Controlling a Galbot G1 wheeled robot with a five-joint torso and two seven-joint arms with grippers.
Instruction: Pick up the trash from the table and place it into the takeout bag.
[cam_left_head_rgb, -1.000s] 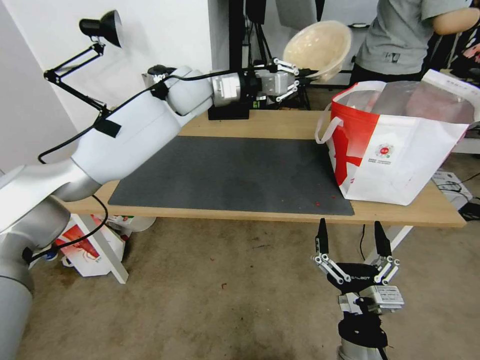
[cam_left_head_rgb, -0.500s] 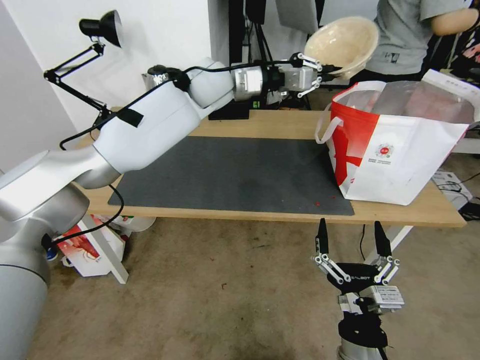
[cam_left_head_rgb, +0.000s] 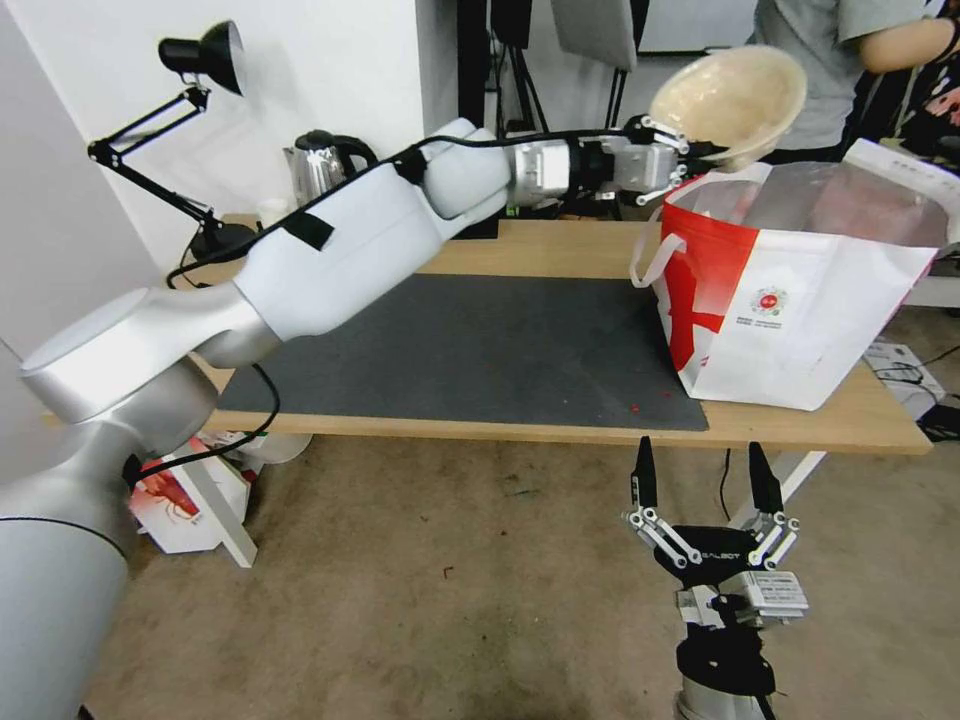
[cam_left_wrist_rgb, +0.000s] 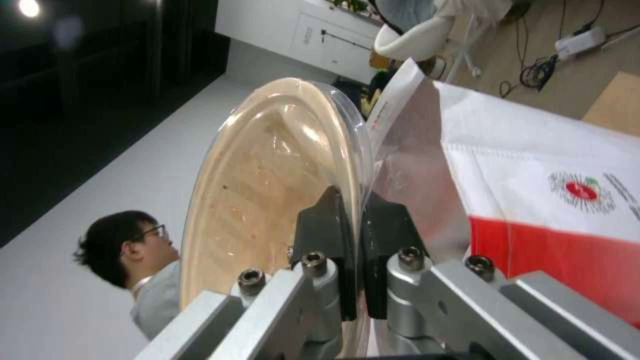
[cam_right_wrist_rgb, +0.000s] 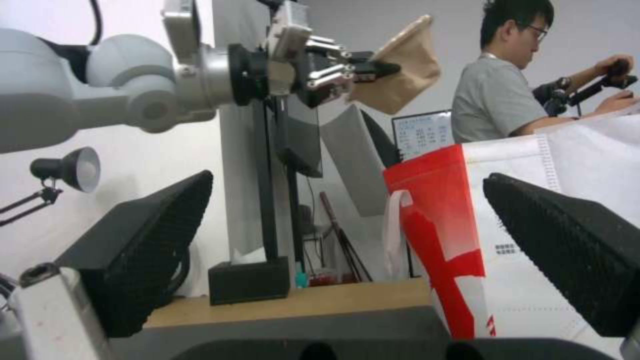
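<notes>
Light-wood table (cam_left_head_rgb: 560, 250) is noted with the takeout bag (cam_left_head_rgb: 800, 300) standing at its right end. Beige bowl (cam_left_head_rgb: 735, 95) is held pinched by its rim in the left gripper (cam_left_head_rgb: 690, 160), tilted, above the bag's far left edge; the mouth lies rightward. Right gripper (cam_left_head_rgb: 705, 480) is parked low, fingers spread.

Takeout bag (cam_left_head_rgb: 800, 290) on table (cam_left_head_rgb: 560, 250), right of mat (cam_left_head_rgb: 470, 350).

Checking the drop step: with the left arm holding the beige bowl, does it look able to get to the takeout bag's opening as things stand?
Probably yes. The left end effector, shut on the beige bowl rim, hangs by the far left edge of the takeout bag, whose mouth gapes open with nothing between them.
</notes>
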